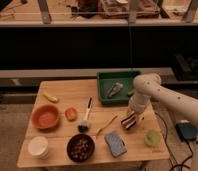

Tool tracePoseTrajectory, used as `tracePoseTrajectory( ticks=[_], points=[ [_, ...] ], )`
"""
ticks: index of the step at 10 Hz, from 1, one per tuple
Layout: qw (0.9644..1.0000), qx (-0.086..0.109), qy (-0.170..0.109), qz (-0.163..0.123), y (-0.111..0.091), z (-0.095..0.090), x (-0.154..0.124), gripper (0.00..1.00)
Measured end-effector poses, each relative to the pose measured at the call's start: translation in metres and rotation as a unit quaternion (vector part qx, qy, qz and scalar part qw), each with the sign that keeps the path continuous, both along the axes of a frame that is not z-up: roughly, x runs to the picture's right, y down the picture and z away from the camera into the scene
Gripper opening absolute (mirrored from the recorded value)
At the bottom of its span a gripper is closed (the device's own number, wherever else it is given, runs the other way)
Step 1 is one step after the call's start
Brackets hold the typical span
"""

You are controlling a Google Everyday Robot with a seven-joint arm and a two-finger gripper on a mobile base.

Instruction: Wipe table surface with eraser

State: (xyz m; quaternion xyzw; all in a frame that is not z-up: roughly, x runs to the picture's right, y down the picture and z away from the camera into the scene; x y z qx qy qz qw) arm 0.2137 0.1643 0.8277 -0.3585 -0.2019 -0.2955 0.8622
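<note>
No writing or labels can be read anywhere. The gripper sits right of centre, at the end of the white arm that enters from the right edge, where it is cut off. It holds the eraser above the table, just below the green tray. The grey thing in the tray is hard to make out. A blue-grey pad lies lower centre, a brush left of it. The bowl holds unclear brown bits.
</note>
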Motion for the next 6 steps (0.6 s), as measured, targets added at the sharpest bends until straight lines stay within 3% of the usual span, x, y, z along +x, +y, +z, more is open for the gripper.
tracePoseTrajectory(
  ticks=[4, 6],
  points=[
    [0.9998, 0.000, 0.021, 0.001, -0.002, -0.009, 0.029, 0.00],
    [0.9998, -0.006, 0.015, -0.006, -0.006, -0.009, 0.034, 0.00]
  ],
)
